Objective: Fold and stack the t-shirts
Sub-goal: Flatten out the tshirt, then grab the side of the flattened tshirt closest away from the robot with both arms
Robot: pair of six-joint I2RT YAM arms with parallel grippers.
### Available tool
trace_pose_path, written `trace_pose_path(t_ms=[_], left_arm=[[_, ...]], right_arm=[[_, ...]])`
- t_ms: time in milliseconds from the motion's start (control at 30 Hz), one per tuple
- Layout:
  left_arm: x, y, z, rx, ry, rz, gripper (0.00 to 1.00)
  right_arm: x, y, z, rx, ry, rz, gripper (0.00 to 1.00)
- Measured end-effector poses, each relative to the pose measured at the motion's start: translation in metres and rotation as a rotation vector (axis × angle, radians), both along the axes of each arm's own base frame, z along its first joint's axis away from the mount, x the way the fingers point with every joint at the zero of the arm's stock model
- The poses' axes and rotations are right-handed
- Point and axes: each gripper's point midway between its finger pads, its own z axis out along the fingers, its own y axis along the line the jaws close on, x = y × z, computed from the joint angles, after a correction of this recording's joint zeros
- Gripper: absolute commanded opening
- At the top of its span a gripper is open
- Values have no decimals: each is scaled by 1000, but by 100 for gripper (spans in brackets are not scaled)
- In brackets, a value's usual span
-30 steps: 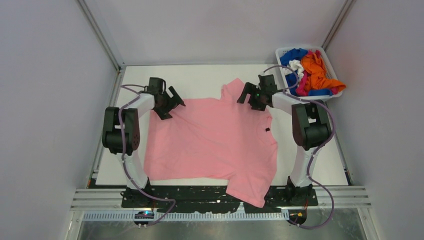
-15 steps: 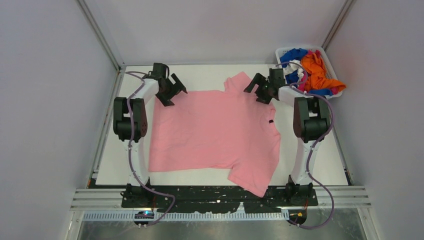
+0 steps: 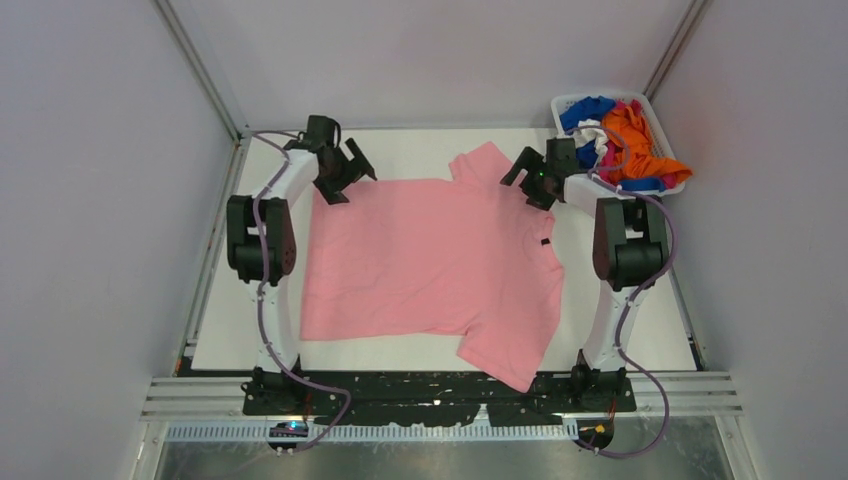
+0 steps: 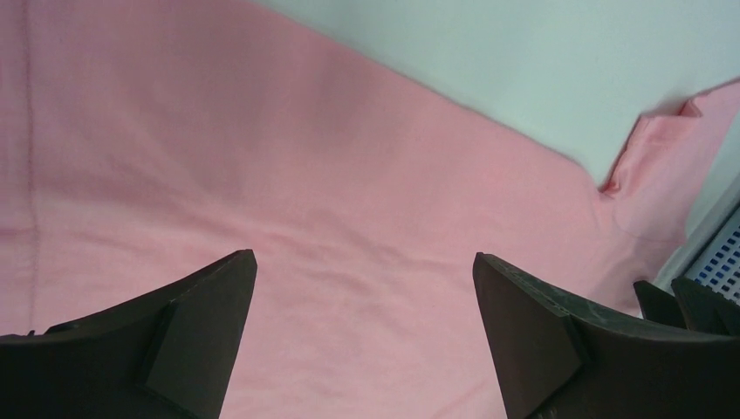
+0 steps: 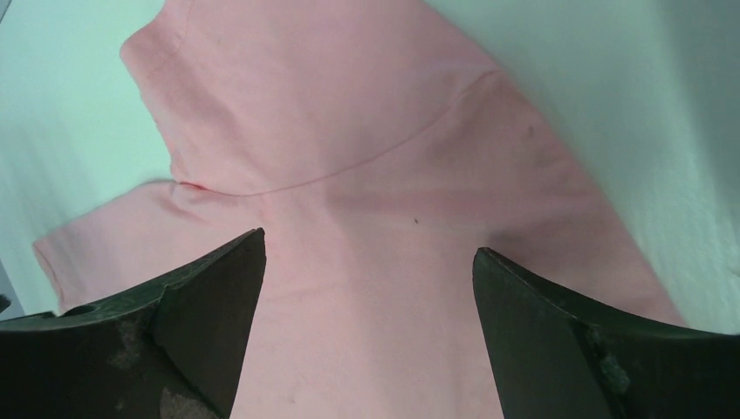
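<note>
Pink t-shirt lies spread flat mid-frame; it looks like soft, light, limp cloth, probably best pinched at its upper corners. Left gripper and right gripper hover there, jaws apart, empty.

Your left gripper and right gripper, jaws spread wide, hang above the far edge of the pink t-shirt.

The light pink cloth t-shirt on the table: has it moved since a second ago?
Yes: the light pink t-shirt slid away from the black base rail, toward the far wall.
</note>
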Motion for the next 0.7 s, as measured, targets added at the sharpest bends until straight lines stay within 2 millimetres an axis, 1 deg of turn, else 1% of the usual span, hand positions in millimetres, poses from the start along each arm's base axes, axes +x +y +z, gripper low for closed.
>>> trace_pose_path(t_ms=[67, 100, 167, 233, 267, 300, 333, 367, 400, 433, 467, 533, 567, 633, 700], left_arm=[[-11, -1, 11, 16, -11, -19, 100], [-22, -1, 19, 33, -24, -30, 100], [-51, 2, 40, 63, -45, -42, 100], [-85, 9, 58, 95, -73, -45, 100], [-106, 13, 65, 108, -91, -40, 100], [-130, 17, 68, 121, -97, -37, 100], [-155, 22, 66, 133, -97, -33, 99], [-180, 29, 60, 146, -87, -23, 100], [-199, 35, 51, 159, -69, -12, 99], [-228, 44, 34, 177, -34, 12, 100], [-248, 50, 21, 191, 1, 25, 100], [-297, 65, -11, 224, 94, 70, 99], [-317, 71, -22, 240, 129, 86, 96], [-342, 80, -35, 257, 157, 129, 87], [-356, 88, -42, 268, 145, 183, 76]], right_arm=[[-10, -5, 5, -23, 4, -1, 95], [-16, -7, 10, -35, 1, 1, 95], [-30, -11, 24, -57, -20, 4, 95], [-45, -15, 43, -77, -55, 6, 95], [-54, -17, 53, -88, -77, 5, 95], [-64, -20, 64, -98, -103, -1, 95], [-76, -23, 72, -105, -122, -6, 95], [-88, -25, 81, -111, -148, -14, 96], [-98, -27, 86, -114, -161, -19, 95], [-107, -29, 89, -116, -174, -27, 95], [-117, -32, 88, -120, -177, -35, 95], [-139, -38, 81, -133, -171, -56, 95], [-148, -42, 77, -141, -161, -66, 95], [-160, -47, 73, -154, -157, -85, 96], [-169, -52, 72, -169, -160, -103, 95]])
